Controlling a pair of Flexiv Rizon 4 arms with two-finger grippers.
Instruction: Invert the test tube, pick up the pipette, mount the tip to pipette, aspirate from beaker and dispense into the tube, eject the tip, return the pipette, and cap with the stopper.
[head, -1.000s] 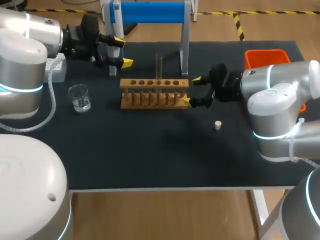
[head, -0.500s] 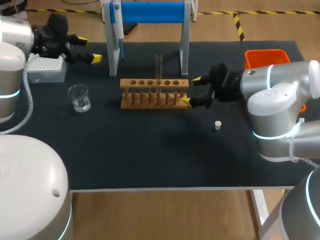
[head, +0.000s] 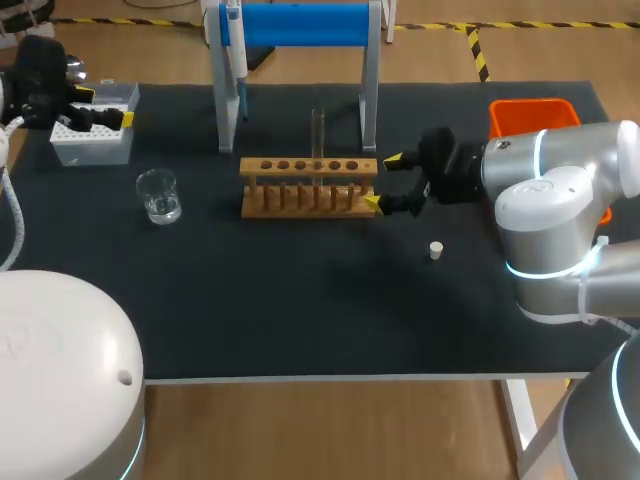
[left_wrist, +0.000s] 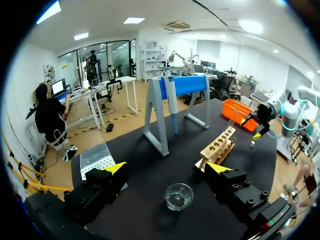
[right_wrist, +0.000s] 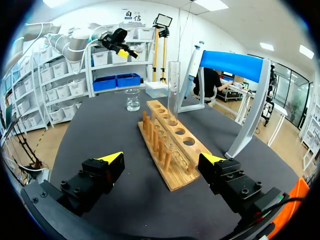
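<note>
My left gripper (head: 105, 106) hangs over the tip box (head: 95, 148) at the far left corner of the table (head: 300, 310). Its fingers are spread wide and hold nothing. From its wrist camera I see the beaker (left_wrist: 179, 196) ahead of the open fingers, with a little clear liquid in it. It stands on the mat near the tip box, left of the wooden rack (head: 308, 187).

My right gripper (head: 383, 181) sits at the right end of the rack. Its fingers are apart, with the rack's end between them. The near fingertip looks very close to the rack's corner, but I cannot tell whether it touches. It grips nothing.

The test tube (head: 318, 135) stands upright in a hole of the rack's far row, right of the middle. The pipette (head: 238, 60) hangs on the left upright of the blue-barred stand (head: 300, 25), on the far side of the rack. The white stopper (head: 436, 249) lies on the mat right of the rack and nearer to me, apart from it. An orange bin (head: 530, 115) sits at the far right edge of the table, partly behind my right arm.
</note>
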